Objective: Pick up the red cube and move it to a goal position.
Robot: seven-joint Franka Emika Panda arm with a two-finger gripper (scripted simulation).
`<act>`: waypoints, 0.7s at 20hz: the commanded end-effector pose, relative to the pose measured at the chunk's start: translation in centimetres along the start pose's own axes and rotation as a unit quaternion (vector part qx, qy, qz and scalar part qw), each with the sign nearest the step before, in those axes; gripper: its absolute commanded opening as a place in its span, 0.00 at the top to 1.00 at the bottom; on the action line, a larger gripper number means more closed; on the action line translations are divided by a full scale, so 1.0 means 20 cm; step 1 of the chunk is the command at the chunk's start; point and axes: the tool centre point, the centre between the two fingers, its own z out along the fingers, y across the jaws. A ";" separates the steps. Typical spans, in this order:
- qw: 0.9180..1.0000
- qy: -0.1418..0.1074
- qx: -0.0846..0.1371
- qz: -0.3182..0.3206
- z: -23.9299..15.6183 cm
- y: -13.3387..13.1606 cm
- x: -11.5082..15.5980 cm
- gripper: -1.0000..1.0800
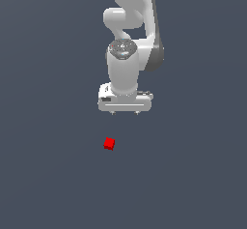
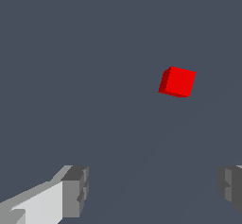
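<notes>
Red cube (image 1: 109, 144) (image 2: 177, 81) lying apart from the gripper (image 1: 124, 113) (image 2: 152, 190), outside its spread, empty jaws, nearly square to them, no long axis

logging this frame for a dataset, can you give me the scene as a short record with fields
arm: one white Panda arm, reaching down
gripper: gripper open, fingers spread wide with nothing between them
target: red cube, small, resting on the surface
cube vs gripper: apart, not touching; the cube sits ahead of the open fingers in the wrist view, not between them
surface: plain dark grey floor
goal marker: none visible
task stage: cube not yet grasped
</notes>
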 end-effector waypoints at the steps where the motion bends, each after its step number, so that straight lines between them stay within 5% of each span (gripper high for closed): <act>1: 1.000 0.000 0.000 0.000 0.00 0.00 0.00 0.04; 14: 1.000 0.003 -0.004 0.030 0.18 0.08 0.10 0.04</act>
